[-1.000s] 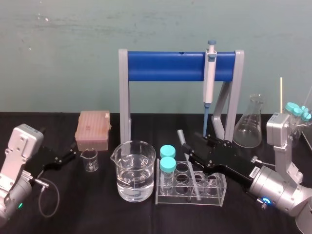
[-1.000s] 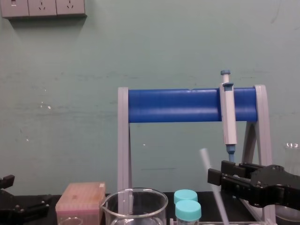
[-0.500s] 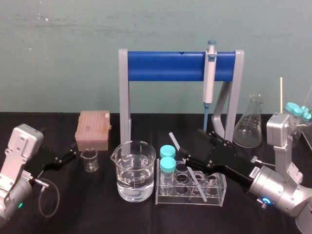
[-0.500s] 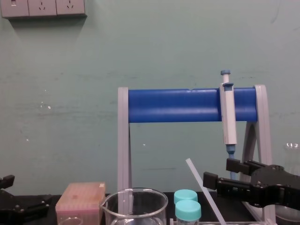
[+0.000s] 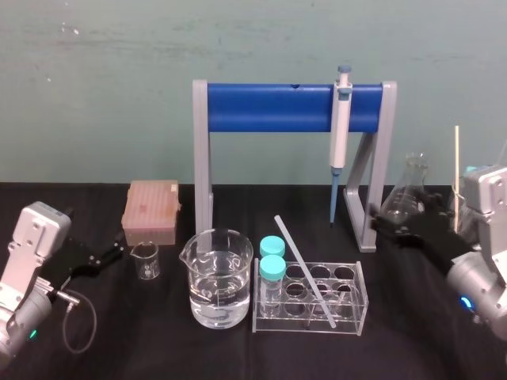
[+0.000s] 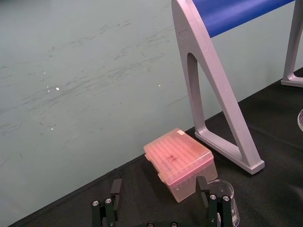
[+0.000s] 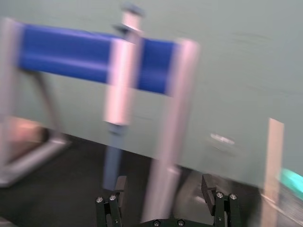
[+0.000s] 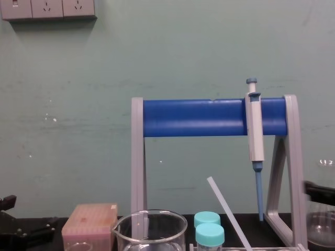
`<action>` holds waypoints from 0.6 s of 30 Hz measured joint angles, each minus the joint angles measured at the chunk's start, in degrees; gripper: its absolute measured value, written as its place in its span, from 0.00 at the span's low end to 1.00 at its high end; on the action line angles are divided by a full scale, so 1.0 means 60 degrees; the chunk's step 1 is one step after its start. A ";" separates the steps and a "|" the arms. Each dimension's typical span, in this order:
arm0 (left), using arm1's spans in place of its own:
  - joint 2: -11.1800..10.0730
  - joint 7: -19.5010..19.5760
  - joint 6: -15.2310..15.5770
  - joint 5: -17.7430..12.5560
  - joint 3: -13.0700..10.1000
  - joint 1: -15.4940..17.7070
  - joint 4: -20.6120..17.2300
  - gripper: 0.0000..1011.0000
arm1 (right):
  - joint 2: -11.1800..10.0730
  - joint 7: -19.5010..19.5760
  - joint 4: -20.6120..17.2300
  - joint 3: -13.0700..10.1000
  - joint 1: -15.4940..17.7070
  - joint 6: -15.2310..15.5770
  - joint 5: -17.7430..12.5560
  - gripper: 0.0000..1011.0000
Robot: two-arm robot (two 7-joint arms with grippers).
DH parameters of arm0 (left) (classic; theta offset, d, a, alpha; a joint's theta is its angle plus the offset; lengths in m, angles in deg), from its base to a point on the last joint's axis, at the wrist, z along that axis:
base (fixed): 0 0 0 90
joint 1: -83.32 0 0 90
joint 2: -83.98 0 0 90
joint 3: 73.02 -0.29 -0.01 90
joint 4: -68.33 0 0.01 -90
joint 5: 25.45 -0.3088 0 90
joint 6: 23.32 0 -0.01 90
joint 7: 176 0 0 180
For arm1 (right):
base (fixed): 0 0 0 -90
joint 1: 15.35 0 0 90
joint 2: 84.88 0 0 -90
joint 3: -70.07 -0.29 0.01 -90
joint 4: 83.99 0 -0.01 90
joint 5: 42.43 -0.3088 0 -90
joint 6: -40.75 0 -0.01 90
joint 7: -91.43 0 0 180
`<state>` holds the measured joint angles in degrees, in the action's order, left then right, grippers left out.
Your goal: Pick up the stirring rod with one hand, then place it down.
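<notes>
Presently, the fingers of the right gripper are found spread wide in the right wrist view, with nothing held between them. In the head view it is placed low on the right, in front of the flask and well apart from the stirring rod.

The fingers of the left gripper are likewise recorded open and empty in the left wrist view, facing the pink tip box. In the head view it is located at the far left, near the small beaker.

The rod is seen in the head view with its lower end inside a front cell of the test tube rack, though which cell cannot be told. Its tilt is given by the chest view, with the upper end leaned toward the robot's left and the lower part cut by the frame edge.
</notes>
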<state>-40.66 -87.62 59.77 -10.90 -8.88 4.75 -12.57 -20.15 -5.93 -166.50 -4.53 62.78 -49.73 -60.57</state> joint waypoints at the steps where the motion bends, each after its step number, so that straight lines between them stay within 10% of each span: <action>1: 0.0000 0.0000 0.0000 0.0000 0.0000 0.0000 0.0000 0.99 | 0.0036 0.0296 -0.0018 -0.0080 0.0055 0.0111 0.0101 0.99; 6: 0.0000 0.0000 0.0000 -0.0001 0.0000 -0.0001 0.0000 0.99 | 0.0270 0.1387 -0.0099 -0.0432 0.0313 0.0844 0.0528 0.99; 18: 0.0000 -0.0001 0.0000 0.0000 0.0000 -0.0001 0.0000 0.99 | 0.0260 0.1366 -0.0105 -0.0417 0.0302 0.0808 0.0532 0.99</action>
<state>-40.67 -87.62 59.77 -10.90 -8.88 4.75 -12.57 -18.59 2.27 -167.13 -7.03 64.59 -44.88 -57.38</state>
